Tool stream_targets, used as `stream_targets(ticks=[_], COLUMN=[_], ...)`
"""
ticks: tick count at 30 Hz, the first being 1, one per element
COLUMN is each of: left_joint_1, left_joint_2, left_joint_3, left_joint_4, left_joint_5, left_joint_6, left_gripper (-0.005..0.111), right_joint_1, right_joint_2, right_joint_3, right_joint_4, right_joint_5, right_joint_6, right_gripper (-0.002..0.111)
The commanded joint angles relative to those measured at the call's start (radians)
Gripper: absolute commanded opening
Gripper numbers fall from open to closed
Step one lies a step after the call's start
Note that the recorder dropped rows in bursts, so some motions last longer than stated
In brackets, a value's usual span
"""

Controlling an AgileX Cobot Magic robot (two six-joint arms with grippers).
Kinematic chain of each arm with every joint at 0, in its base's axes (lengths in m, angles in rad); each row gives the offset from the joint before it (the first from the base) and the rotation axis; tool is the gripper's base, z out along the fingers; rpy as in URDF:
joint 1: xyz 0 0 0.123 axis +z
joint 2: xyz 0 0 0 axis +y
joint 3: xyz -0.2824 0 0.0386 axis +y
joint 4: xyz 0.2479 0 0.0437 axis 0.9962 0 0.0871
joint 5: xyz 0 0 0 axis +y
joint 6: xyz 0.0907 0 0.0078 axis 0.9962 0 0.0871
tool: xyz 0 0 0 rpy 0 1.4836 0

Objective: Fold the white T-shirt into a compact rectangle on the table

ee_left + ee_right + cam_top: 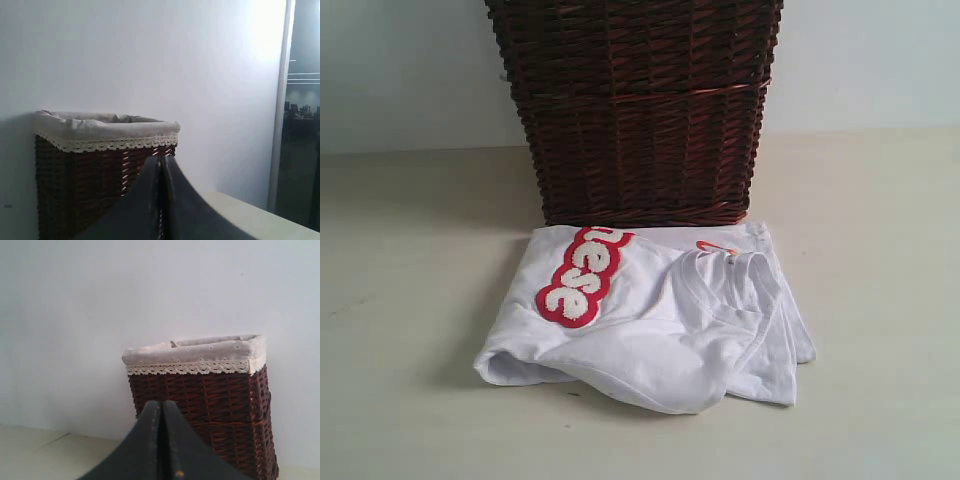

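White cotton, the T-shirt [650, 330] lay in a loosely folded bundle on the table [410, 300], its far edge against the wicker basket [640, 120]. I saw my left gripper [161, 200] and right gripper [161, 440] both raised, facing the basket, jaws pressed together on nothing.
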Motion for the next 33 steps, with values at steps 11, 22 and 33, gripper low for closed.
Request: stream_targets(ticks=[11, 22, 33], left_joint_1=[-0.002, -0.002, 0.177], left_joint_2=[-0.043, -0.043, -0.075], left_joint_3=[0.034, 0.037, 0.141], left_joint_4=[-0.015, -0.001, 0.332], left_joint_5=[0.081, 0.067, 0.110], left_joint_6=[-0.002, -0.002, -0.328], left_gripper=[0.000, 0.000, 0.000], right_joint_1=[-0.004, -0.004, -0.004], right_joint_2=[-0.012, -0.012, -0.012], right_joint_3=[0.024, 0.024, 0.024], right_joint_4=[-0.005, -0.005, -0.005], right_joint_5=[0.006, 0.006, 0.006], right_joint_6=[-0.001, 0.003, 0.003], right_gripper=[0.000, 0.000, 0.000])
